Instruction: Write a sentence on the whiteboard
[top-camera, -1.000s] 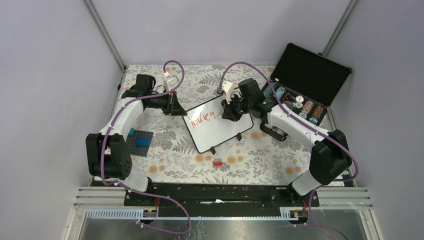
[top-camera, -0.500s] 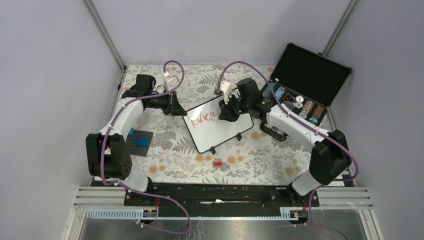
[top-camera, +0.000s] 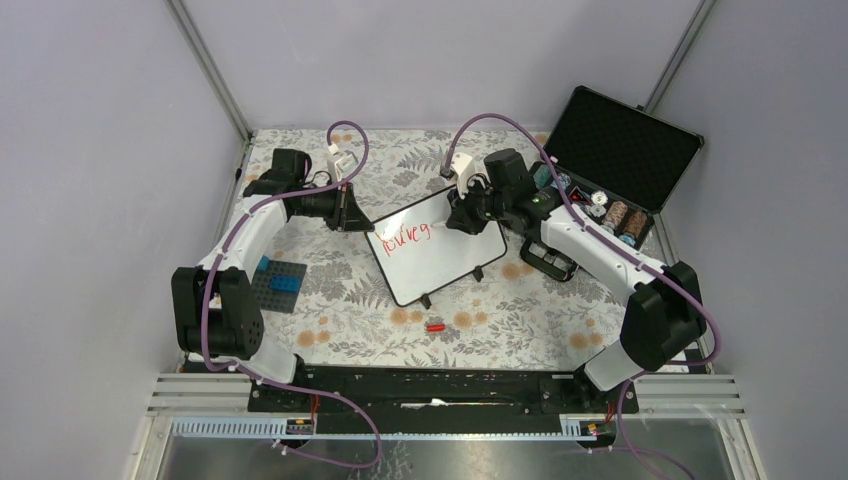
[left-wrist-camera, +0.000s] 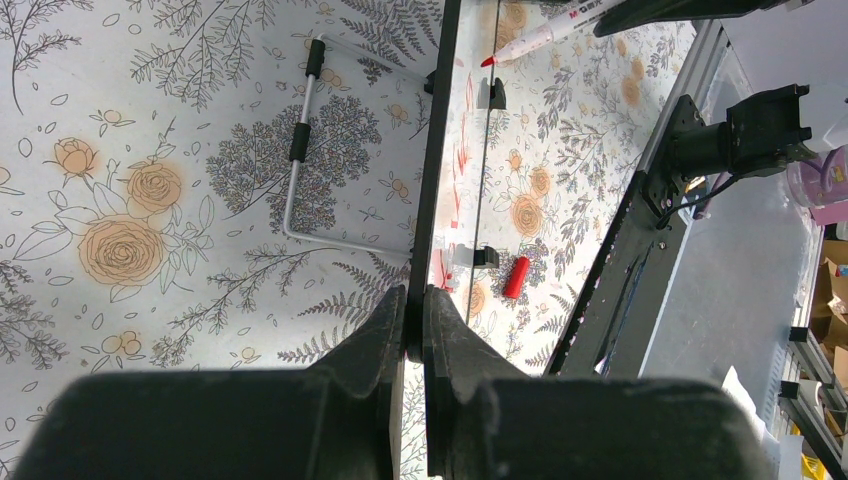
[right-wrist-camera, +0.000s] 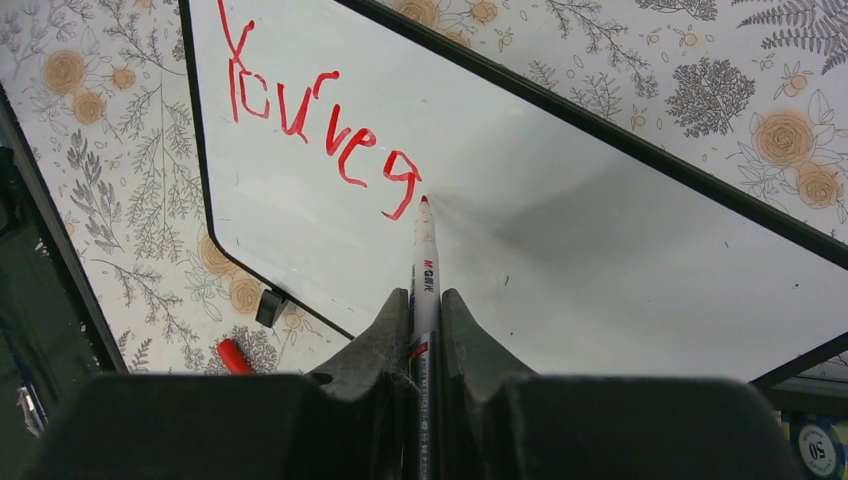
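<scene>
The whiteboard (top-camera: 435, 245) lies tilted on the floral table. Red handwriting (right-wrist-camera: 320, 130) on it reads "You've g", also visible from above (top-camera: 400, 237). My left gripper (left-wrist-camera: 414, 318) is shut on the board's black rim (left-wrist-camera: 432, 180) at its left corner (top-camera: 352, 213). My right gripper (right-wrist-camera: 425, 300) is shut on a white marker (right-wrist-camera: 424, 260) with a red tip, which sits just right of the "g", at or just above the surface. From above, the right gripper (top-camera: 463, 218) is over the board's far edge.
A red marker cap (top-camera: 435, 326) lies on the table in front of the board. An open black case (top-camera: 610, 160) with poker chips stands at the back right. A blue brick plate (top-camera: 278, 283) lies at the left. A black object (top-camera: 550, 262) lies right of the board.
My right gripper has shifted a little up and back with the marker. The left arm and the board have not moved.
</scene>
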